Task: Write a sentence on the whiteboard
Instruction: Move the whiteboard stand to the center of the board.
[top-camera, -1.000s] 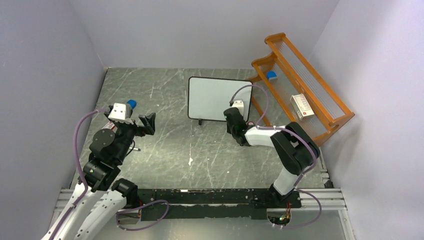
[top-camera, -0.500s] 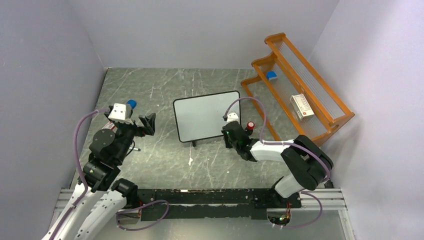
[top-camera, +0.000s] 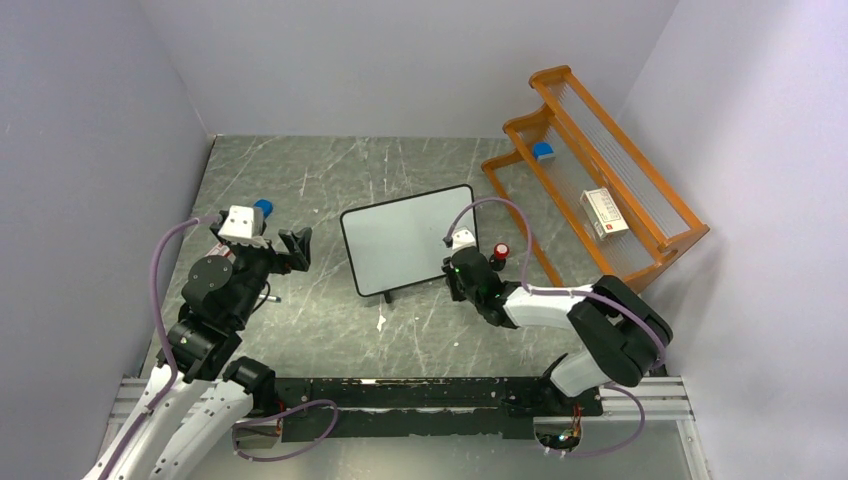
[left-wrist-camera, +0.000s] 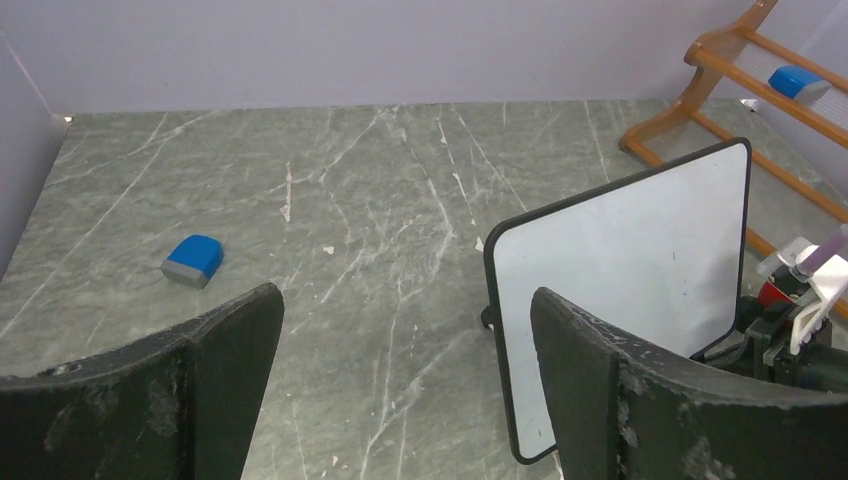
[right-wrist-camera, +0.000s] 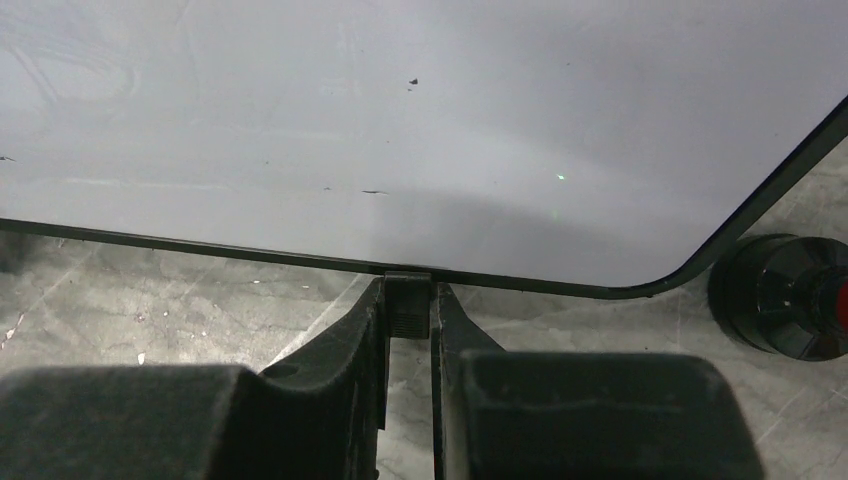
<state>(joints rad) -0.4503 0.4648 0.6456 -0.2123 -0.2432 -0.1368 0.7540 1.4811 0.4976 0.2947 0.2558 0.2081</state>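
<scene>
Right hand (right-wrist-camera: 408, 292): my fingers (right-wrist-camera: 340, 350) are closed almost together and pinch the small black foot (right-wrist-camera: 408, 314) that projects below the lower frame of the whiteboard (top-camera: 408, 240).
Right hand position: low over the table (top-camera: 300, 170), at the right end of the whiteboard's lower edge, with my arm reaching in from the right.
Left hand (left-wrist-camera: 405, 295): spread wide, with nothing between my two dark fingers and nothing touched.
Left hand position: raised over the left side of the table, well apart from the whiteboard and pointed toward the back wall.
Whiteboard location: middle of the table, standing on its lower edge with its face turned toward my bases. The left end of that edge lies nearer to my bases than the right end. I cannot tell whether it stands upright or leans.
Whiteboard face: white inside a thin black frame with rounded corners, with a few small dark specks and one short streak near my right hand.
Second foot (left-wrist-camera: 487, 318): down at the table surface, near the left end of the lower edge.
Black round item with red top (right-wrist-camera: 785, 295): on the table just beside the whiteboard's lower right corner. I cannot tell whether it touches the frame.
Blue eraser (left-wrist-camera: 194, 259): flat on the table, left of the whiteboard and well apart from it.
Orange rack (top-camera: 600, 170): along the right wall, behind and to the right of the whiteboard.
Rack contents: a blue block (top-camera: 542, 151) near the far end and a white box (top-camera: 604, 212) with a red mark nearer to me.
</scene>
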